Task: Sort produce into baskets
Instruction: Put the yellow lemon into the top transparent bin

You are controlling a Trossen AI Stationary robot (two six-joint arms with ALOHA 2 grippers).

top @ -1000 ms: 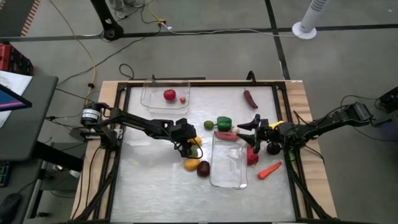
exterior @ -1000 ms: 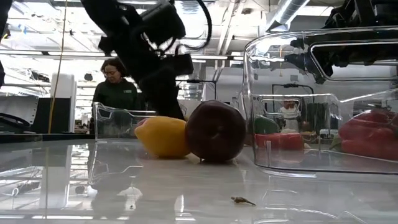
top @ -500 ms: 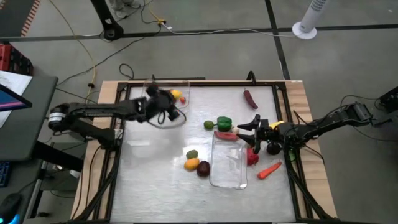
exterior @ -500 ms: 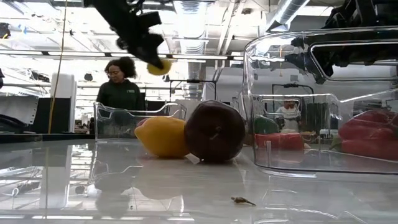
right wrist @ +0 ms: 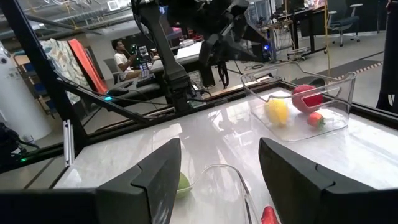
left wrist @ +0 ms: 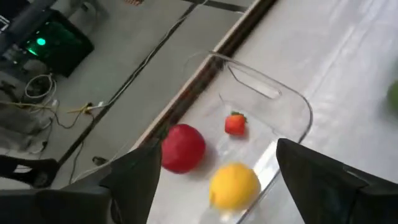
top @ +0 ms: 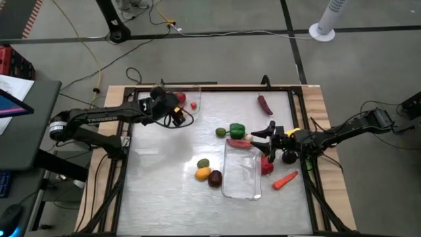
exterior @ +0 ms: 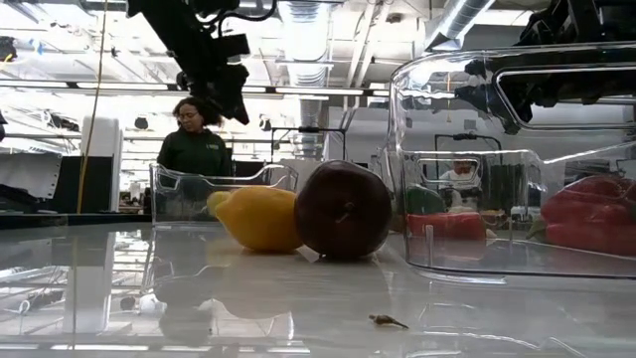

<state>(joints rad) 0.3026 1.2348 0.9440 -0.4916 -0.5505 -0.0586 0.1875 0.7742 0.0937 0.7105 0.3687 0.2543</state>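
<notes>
The glossy white table [top: 164, 191] stands on a grey floor [top: 217, 52] with cables. The left hand [top: 172, 112], fingers apart, hangs over the far basket [top: 158, 105], which holds a red fruit [left wrist: 183, 147], a yellow fruit [left wrist: 234, 185] and a strawberry [left wrist: 234, 123]. The right hand [top: 264, 135], also open, is beside the near basket [top: 240, 187]. A person [exterior: 194, 139] sits behind.

A grey floor [top: 217, 13] is surrounding the table [top: 168, 191], with cables [top: 92, 46] trailing at eleven o'clock and a white fan base [top: 323, 29] standing at one o'clock. Ceiling lights [exterior: 298, 89] are glowing; a person [exterior: 194, 144] is standing behind.
</notes>
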